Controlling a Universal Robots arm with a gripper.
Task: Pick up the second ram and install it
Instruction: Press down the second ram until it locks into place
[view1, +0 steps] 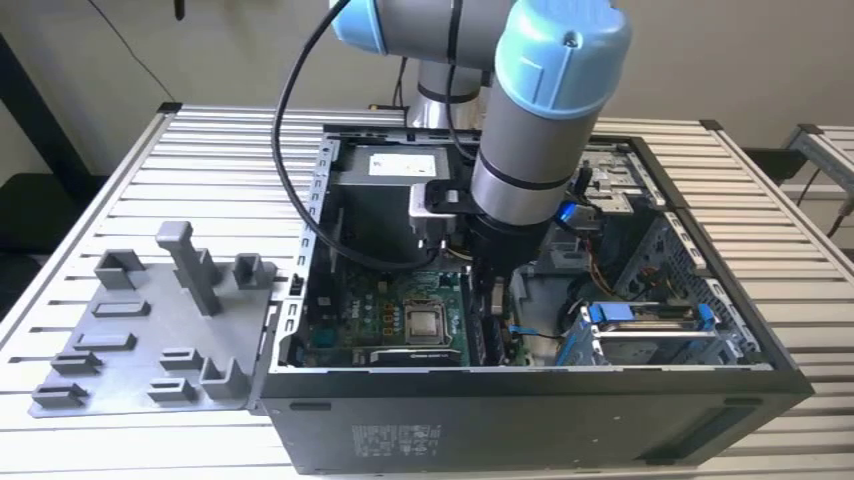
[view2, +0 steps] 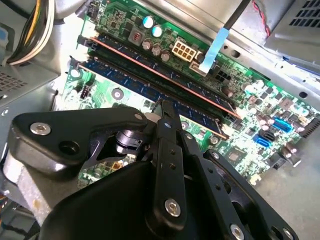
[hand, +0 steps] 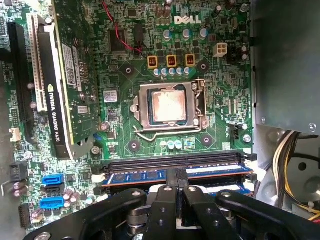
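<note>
The second ram (hand: 135, 177) is a long dark blue stick standing on edge in a slot of the green motherboard (hand: 125, 80), inside the open computer case (view1: 534, 420). My gripper (hand: 176, 172) is shut, with its two black fingertips pressed together against the middle of the stick's top edge. The fingers lie along the stick's length, not across it. In the second wrist view the gripper (view2: 165, 106) meets the second ram (view2: 131, 85) from above, and another stick-like edge runs parallel just beyond. In the exterior view the gripper (view1: 497, 300) reaches down into the case.
A graphics card (hand: 55, 85) stands upright at one side of the board, and the CPU socket (hand: 170, 107) is in the middle. Black slots (hand: 210, 159) lie beside the stick. Yellow cables (hand: 292, 165) hang nearby. A grey holder plate (view1: 147, 330) sits at the exterior view's left.
</note>
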